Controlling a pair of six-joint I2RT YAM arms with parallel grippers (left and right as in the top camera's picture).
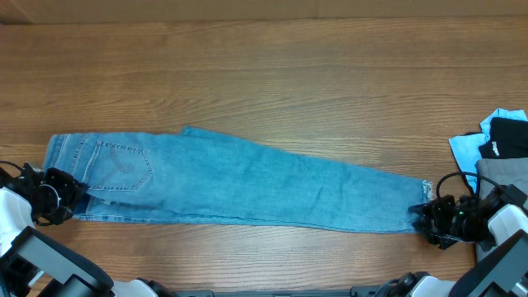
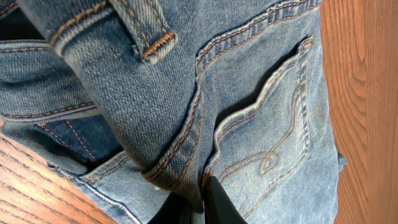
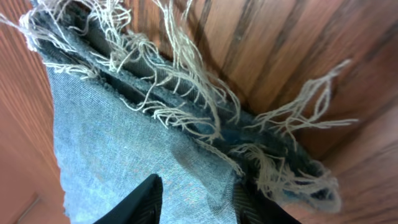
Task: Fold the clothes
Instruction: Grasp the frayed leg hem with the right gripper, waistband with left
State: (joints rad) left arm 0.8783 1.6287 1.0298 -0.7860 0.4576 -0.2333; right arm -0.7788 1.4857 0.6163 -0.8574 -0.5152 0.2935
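Wood-grain table [image 1: 264, 74] ran the whole width of the scene, and the jeans [image 1: 247, 181] lay across it in one long, flat strip, the legs stacked one on the other. They were light-blue denim, paler down the middle of the leg and a shade darker along the near edge. A back pocket [image 1: 124, 165] faced up at the waist end, outlined in tan stitching with a curling stitched line across it; a belt loop and double seams showed close up in the left wrist view. At the other end the hems were raw, with a fringe [image 3: 186, 93] of long, pale, tangled threads.

At the waist end of the jeans sat the left gripper [image 1: 70, 194], its jaws pinched shut on bunched denim, one dark finger [image 2: 217, 202] pressed against the cloth. At the hem end the right gripper [image 1: 422, 219] had its jaws part open around the hem, cloth lying between its fingers [image 3: 140, 202].

Beyond the hem end lay a pale-blue garment [image 1: 466, 148], a black garment [image 1: 507, 136] on top of it, and a grey garment [image 1: 495, 173] just beside them.
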